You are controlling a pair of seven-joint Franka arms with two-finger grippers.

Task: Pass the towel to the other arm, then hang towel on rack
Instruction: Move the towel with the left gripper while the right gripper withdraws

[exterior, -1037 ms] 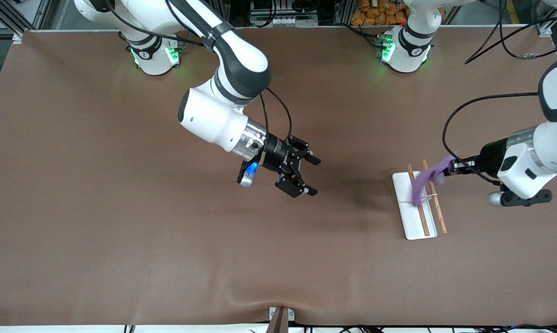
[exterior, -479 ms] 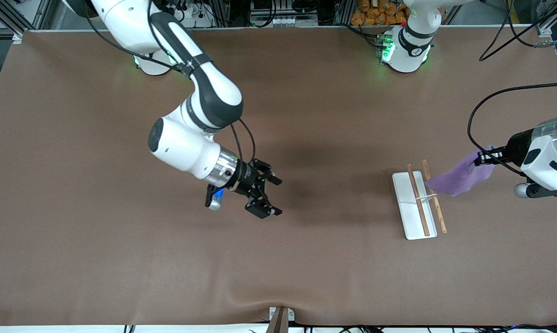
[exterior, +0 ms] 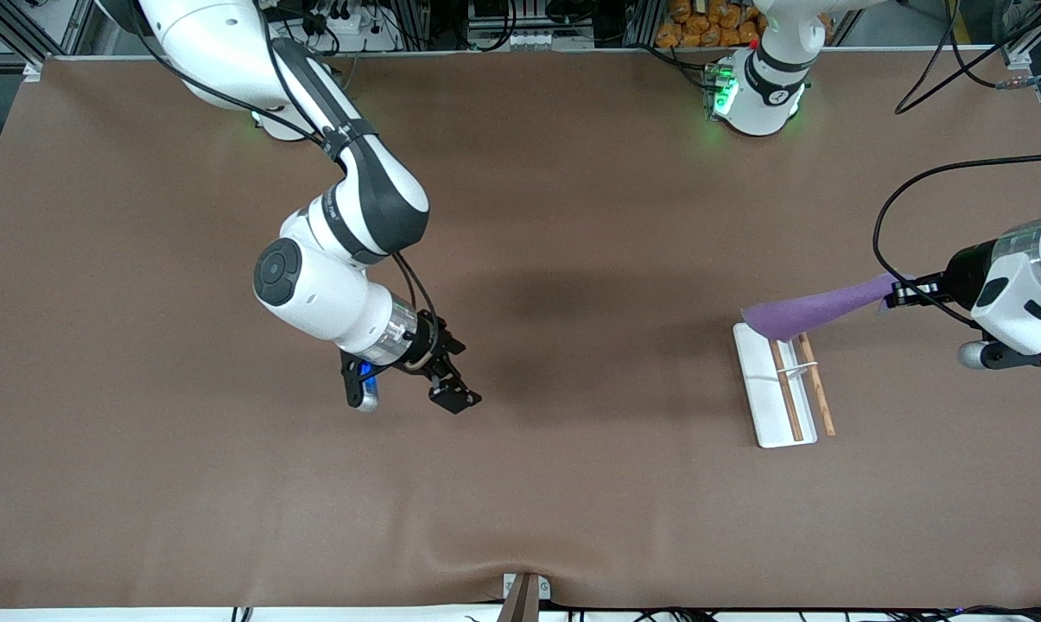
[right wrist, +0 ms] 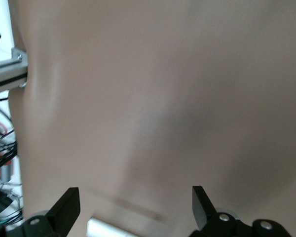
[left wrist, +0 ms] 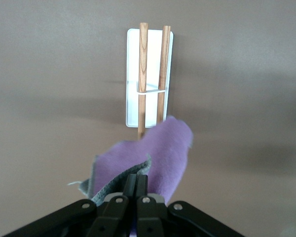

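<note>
Front view | left gripper pinched the purple towel by one corner, cloth stretched over the rack end for draping | right gripper moved left over bare table, jaws wide, empty

No legible text, labels or numbers — none on anything.

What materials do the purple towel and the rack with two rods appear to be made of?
The towel, held in the left gripper, looks like soft matte fleece or felt: it sags and its edge is fuzzy. The rack has rods with visible grain, likely wood; its smooth white base may be plastic or ceramic.
</note>
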